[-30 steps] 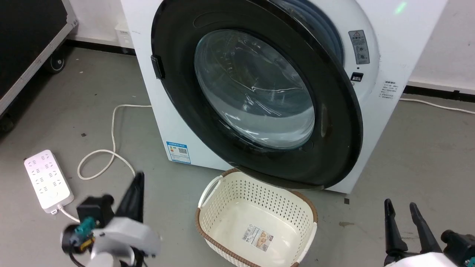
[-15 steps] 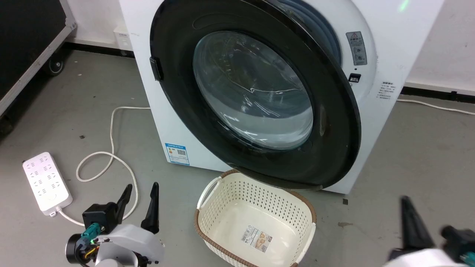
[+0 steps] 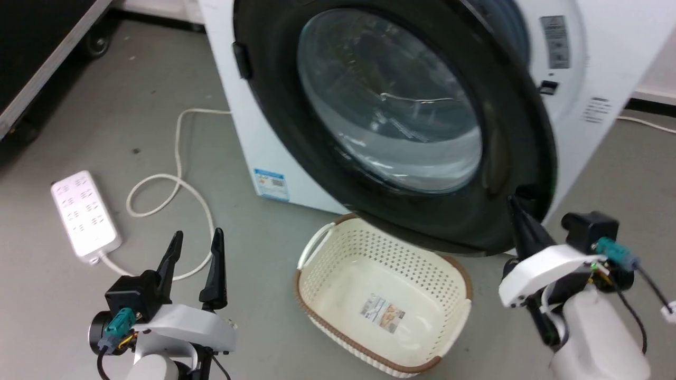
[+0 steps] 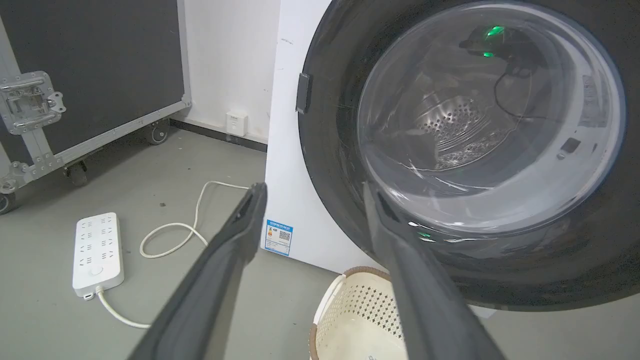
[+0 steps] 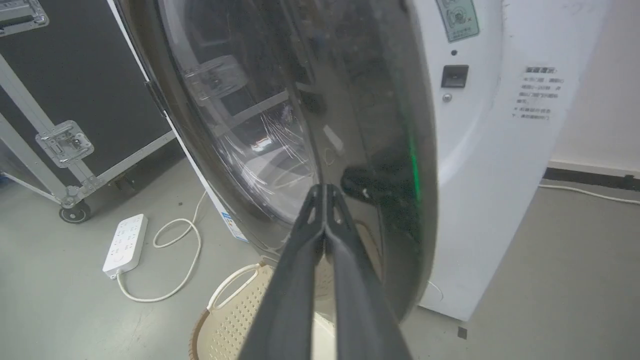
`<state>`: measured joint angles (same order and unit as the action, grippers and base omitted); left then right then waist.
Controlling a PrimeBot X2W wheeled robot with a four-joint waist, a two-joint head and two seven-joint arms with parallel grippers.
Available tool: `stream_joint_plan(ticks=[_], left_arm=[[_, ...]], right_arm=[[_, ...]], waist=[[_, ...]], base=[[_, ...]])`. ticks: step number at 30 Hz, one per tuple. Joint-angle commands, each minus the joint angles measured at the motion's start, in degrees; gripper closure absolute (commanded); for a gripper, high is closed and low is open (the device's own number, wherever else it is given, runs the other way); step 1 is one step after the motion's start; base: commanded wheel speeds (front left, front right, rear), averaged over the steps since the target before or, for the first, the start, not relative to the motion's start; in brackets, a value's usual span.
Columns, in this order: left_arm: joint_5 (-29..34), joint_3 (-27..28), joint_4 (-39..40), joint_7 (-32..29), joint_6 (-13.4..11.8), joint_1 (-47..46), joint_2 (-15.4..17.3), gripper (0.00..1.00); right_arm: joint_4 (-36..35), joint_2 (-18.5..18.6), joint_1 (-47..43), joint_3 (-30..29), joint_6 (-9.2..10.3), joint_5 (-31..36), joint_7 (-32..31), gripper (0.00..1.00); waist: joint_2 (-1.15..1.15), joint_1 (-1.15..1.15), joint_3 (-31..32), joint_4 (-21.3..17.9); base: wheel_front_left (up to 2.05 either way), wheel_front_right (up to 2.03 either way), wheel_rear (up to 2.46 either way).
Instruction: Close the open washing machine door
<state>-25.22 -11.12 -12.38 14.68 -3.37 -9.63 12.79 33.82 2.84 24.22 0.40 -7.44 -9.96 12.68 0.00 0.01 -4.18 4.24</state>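
the washing machine [image 3: 602, 53] stands on the grey floor [image 3: 132, 105] close to the wall. the washing machine door [image 3: 391, 105] hangs part way open, swung out from the front. it is fixed on its left side, so the right side of its black ring sticks out and a gap shows behind it. the right pincer [image 5: 325, 192] has its two dark fingers pressed together with nothing between them. its tip points at the shiny black ring, low on the door's free side. i think it is shut like this to make one firm stick for pushing. i think it goes to the free side because the door swings easy there, far from the fixed side. the tip is at the ring or just beside it, but i cannot tell if it touches. the left pincer [image 3: 197, 235] hangs low over the floor, well apart from the door, with its fingers spread and holding nothing. it seems to wait out of the way. a cream basket [image 3: 380, 250] sits on the floor just under the door's bottom edge, so the arm has to mind it. a white power strip [image 3: 84, 216] and its cord [image 3: 177, 153] lie on the floor left of the machine. the job is not done yet: the door needs a push until it sits flat on the front.
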Motion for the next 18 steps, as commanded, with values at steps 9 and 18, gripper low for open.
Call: stream_joint_plan(ticks=[9, 18], left_arm=[[1.25, 0.44, 2.27, 0.31, 1.31, -0.84, -1.45, 0.00], [2.35, 0.94, 4.01, 0.31, 3.03, -3.89, -3.19, 0.00]], right_arm=[[7.64, 0.04, 12.09, -13.94, -0.05, 7.58, 1.74, 1.00], [6.29, 0.41, 23.35, -28.23, -0.05, 18.32, 1.66, 1.00]], waist=[[0.00, -0.01, -4.93, 5.21], [0.00, -0.01, -11.66, 9.44]], base=[[0.00, 0.00, 0.00], [0.00, 0.00, 0.00]])
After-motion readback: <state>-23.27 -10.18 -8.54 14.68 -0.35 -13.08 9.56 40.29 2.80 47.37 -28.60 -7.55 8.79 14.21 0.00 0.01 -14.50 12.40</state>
